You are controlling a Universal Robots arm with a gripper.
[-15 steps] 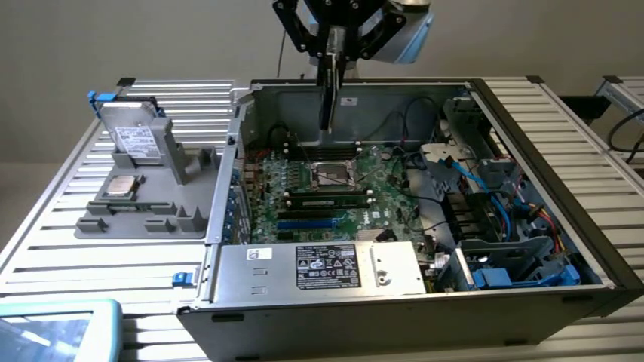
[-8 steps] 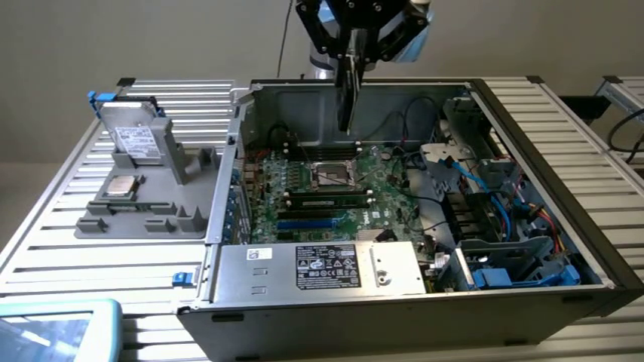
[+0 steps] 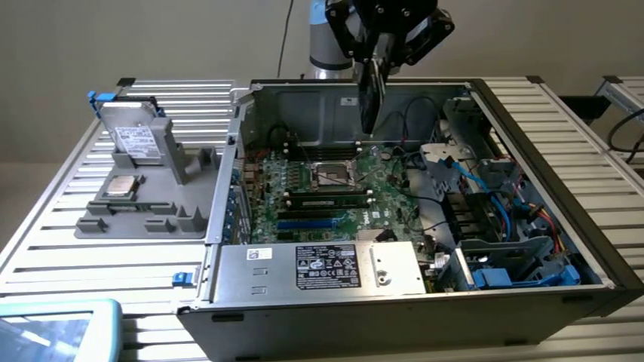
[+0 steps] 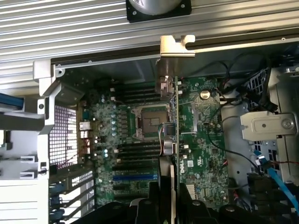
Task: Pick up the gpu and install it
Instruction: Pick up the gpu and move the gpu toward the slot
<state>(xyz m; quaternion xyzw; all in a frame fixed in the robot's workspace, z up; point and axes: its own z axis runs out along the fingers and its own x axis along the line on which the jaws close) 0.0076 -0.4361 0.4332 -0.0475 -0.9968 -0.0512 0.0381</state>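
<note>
A black open-sided metal computer case (image 3: 302,113) lies on a slatted silver aluminium table (image 3: 60,249). Inside it are one green motherboard (image 3: 302,177) with a square silver processor socket (image 3: 330,175), one narrow black memory stick (image 3: 324,200) seated in a slot, one silver power-supply box with a black label (image 3: 262,275) along the near wall, and loose black and blue cables beside a grey drive cage at the exterior view's right. To the exterior view's left of the case, a grey plastic fixture (image 3: 151,219) holds one grey drive with a white sticker (image 3: 136,142) propped upright and one small square silver chip (image 3: 122,186) lying flat. The single arm reaches down from above the case's far wall, its black gripper (image 3: 378,56) pointing downward with its fingers clamped on the gpu (image 3: 369,94), a flat black card. The card hangs upright, edge-down, over the rear part of the motherboard near the socket, and appears clear of the board. In the wrist view the gripper (image 4: 169,196) grips the gpu (image 4: 176,112) seen edge-on, with its thin silver metal bracket (image 4: 176,46) at the far end, by the case wall, above the motherboard (image 4: 205,140).
</note>
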